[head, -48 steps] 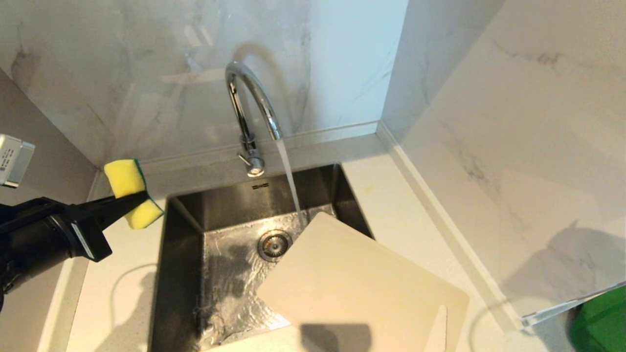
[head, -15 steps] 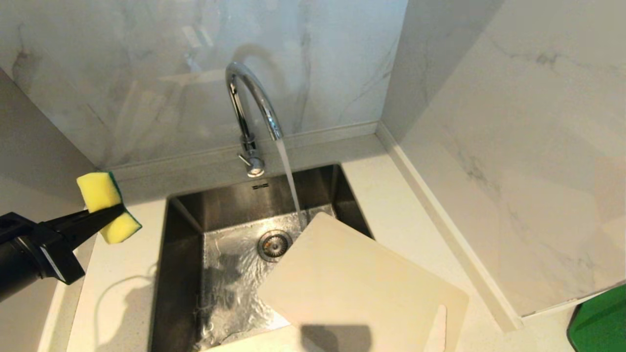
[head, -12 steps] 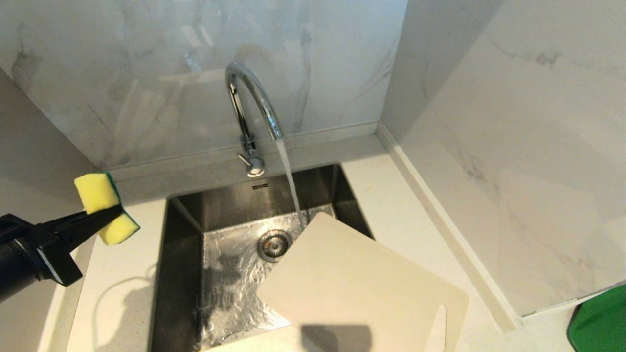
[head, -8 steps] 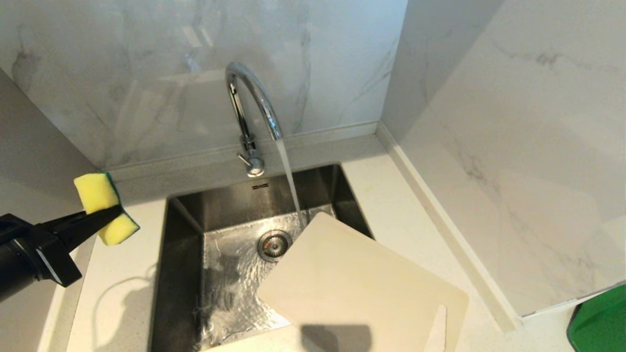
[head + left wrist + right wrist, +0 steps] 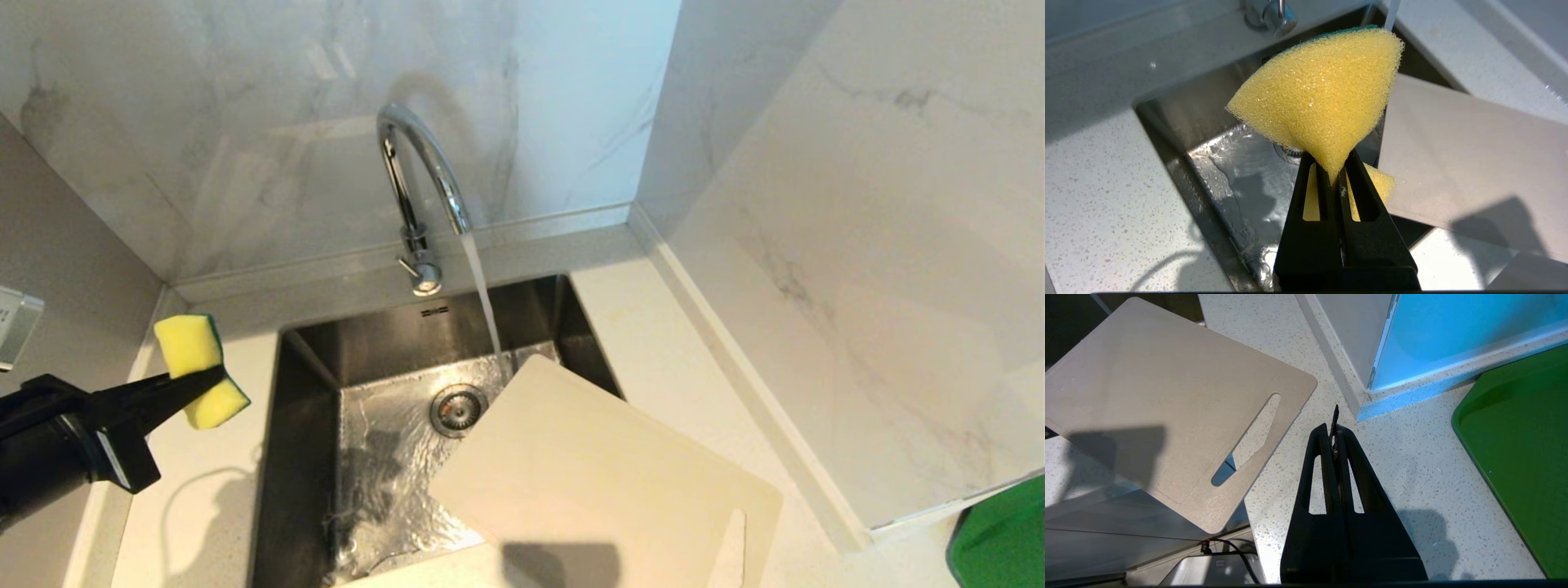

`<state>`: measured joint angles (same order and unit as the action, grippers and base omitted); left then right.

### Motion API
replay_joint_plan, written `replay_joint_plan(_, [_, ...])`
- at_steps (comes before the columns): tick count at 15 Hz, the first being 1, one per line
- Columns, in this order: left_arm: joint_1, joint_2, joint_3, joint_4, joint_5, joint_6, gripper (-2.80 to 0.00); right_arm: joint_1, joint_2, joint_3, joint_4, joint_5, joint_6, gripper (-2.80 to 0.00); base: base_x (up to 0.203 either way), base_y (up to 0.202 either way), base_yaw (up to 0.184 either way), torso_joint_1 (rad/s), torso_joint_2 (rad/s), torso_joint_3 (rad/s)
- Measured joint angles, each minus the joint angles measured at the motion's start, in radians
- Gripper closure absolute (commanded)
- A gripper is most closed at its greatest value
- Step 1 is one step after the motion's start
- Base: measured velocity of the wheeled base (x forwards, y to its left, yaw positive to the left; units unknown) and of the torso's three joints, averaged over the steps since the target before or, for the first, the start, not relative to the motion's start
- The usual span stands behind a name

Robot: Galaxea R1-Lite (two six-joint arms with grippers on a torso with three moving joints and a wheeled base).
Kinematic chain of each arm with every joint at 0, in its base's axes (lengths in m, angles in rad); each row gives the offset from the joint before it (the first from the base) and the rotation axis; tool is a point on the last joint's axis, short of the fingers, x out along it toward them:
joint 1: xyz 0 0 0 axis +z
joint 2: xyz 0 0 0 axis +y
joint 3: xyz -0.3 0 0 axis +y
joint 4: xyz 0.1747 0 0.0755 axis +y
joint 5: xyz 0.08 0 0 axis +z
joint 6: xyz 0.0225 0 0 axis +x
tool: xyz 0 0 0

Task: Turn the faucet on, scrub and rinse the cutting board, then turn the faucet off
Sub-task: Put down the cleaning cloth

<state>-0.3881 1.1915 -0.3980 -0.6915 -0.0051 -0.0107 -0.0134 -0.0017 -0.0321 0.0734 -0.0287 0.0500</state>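
The left gripper [image 5: 214, 377], reaching level over the counter, pinches a yellow sponge [image 5: 198, 369]. Beyond its fingertips the faucet [image 5: 420, 184] runs beside the cutting board [image 5: 600, 482]. The right gripper [image 5: 1335, 428], clenched empty, hangs beside the board's slot.

Yellow sponge [image 5: 200, 371], cream cutting board [image 5: 604, 482], prob. speckled.

No readable text anywhere right now. The small pale box [image 5: 15, 327], back behind the left gripper [image 5: 214, 377] near its wrist, carries a faint dark mark too small to read, and there's a tiny illegible mark on the sink [image 5: 434, 311] back wall.
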Motion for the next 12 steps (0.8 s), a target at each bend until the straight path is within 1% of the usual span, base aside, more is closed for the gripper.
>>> replay_joint_plan(2, [0.0,0.049,-0.002,0.001,0.012,0.027,0.0,0.0,0.0,0.0,0.0,0.0,0.0,0.0,0.0,0.0,0.0,0.0,0.0,0.0])
replay_joint_plan(3, [0.001,0.074,0.006,0.0,0.033,0.032,0.0,0.0,0.0,0.0,0.0,0.0,0.0,0.0,0.0,0.0,0.0,0.0,0.0,0.0])
replay_joint_plan(5, [0.002,0.138,0.026,0.0,0.083,0.034,0.0,0.0,0.0,0.0,0.0,0.0,0.0,0.0,0.0,0.0,0.0,0.0,0.0,0.0])
replay_joint_plan(7, [0.003,0.215,0.031,0.001,0.103,0.031,0.0,0.0,0.0,0.0,0.0,0.0,0.0,0.0,0.0,0.0,0.0,0.0,0.0,0.0])
replay_joint_plan(8, [0.004,0.247,0.015,0.008,0.105,0.025,0.0,0.0,0.0,0.0,0.0,0.0,0.0,0.0,0.0,0.0,0.0,0.0,0.0,0.0])
replay_joint_plan(10, [0.024,0.3,-0.044,0.081,0.108,0.009,0.0,0.0,0.0,0.0,0.0,0.0,0.0,0.0,0.0,0.0,0.0,0.0,0.0,0.0])
replay_joint_plan(12, [0.079,0.347,-0.103,0.161,0.109,-0.029,0.0,0.0,0.0,0.0,0.0,0.0,0.0,0.0,0.0,0.0,0.0,0.0,0.0,0.0])
